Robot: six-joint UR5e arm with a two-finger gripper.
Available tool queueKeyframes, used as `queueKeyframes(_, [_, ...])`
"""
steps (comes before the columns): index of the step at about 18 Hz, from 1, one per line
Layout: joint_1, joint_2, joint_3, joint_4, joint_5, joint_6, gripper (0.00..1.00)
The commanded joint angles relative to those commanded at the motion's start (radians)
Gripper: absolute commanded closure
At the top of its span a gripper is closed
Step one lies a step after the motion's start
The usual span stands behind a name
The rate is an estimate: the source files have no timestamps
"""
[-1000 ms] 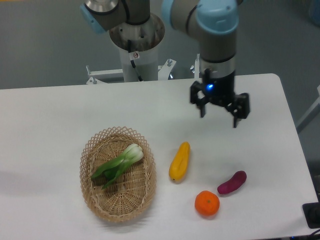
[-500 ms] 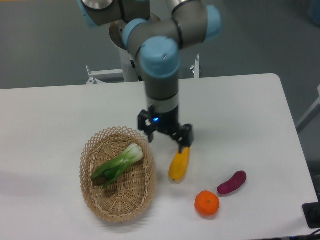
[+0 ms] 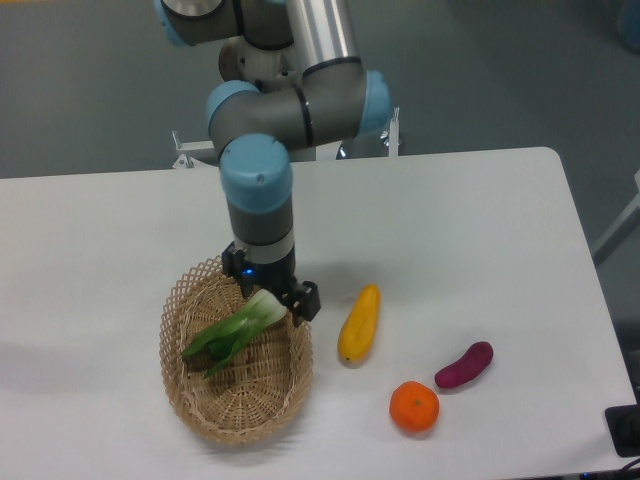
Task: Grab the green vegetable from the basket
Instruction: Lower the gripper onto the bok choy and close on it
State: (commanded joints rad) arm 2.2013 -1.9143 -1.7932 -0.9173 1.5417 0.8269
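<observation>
over the upper right part of the basket [image 3: 236, 410], the hand [image 3: 272, 293] hangs right above the whitish stem end of the green vegetable [image 3: 236, 325]. its fingers stand apart, with a lit blue spot on the body above them; one dark fingertip [image 3: 306, 302] shows over the basket's right rim, while the other shows at the left, over the basket's upper part. nothing is clamped between them.

the green vegetable lies inside the basket, slanting, its pale bulbous end up and to the right under the hand and its dark green leaves pointing down toward the left. the basket, an oval tan wicker one with an open lacy rim, sits on the white worktop [image 3: 480, 220] at the left front.

to the right of the basket, apart from it, lies a yellow squash [image 3: 359, 324], nearly upright in the view. further right lie an orange [image 3: 414, 407] and a purple eggplant [image 3: 464, 364], near each other but not touching.
</observation>
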Motion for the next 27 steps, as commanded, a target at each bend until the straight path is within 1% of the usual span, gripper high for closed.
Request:
queueKeyframes(2, [-0.027, -0.035, -0.002, 0.006, 0.009, -0.003, 0.00])
queueKeyframes(4, [-0.035, -0.038, -0.005, 0.021, 0.003, -0.002, 0.00])
queueKeyframes(6, [-0.046, -0.061, -0.008, 0.029, 0.006, 0.000, 0.00])
queueKeyframes(8, [-0.049, -0.071, -0.011, 0.044, 0.005, 0.001, 0.00])
queueKeyframes(10, [-0.054, -0.089, -0.012, 0.048, 0.008, -0.003, 0.00])
queueKeyframes(12, [-0.061, -0.095, -0.012, 0.064, 0.009, -0.002, 0.00])
queueKeyframes(14, [-0.061, -0.098, -0.011, 0.069, 0.011, -0.002, 0.00])
queueKeyframes(15, [-0.061, -0.098, -0.009, 0.071, 0.011, -0.002, 0.11])
queueKeyframes(16, [-0.061, -0.097, -0.008, 0.077, 0.011, 0.001, 0.30])
queueKeyframes(17, [-0.061, -0.095, -0.005, 0.078, 0.011, 0.008, 0.47])
queueKeyframes(18, [-0.061, -0.092, 0.000, 0.080, 0.011, 0.008, 0.58])
queueKeyframes(20, [-0.061, -0.091, 0.005, 0.080, 0.009, 0.014, 0.67])
queueKeyframes(25, [-0.055, -0.071, 0.029, 0.077, 0.008, 0.024, 0.72])
queueKeyframes(26, [-0.051, -0.059, 0.032, 0.075, 0.008, 0.035, 0.72])
queueKeyframes(27, [-0.035, -0.040, 0.050, 0.063, 0.002, 0.053, 0.72])
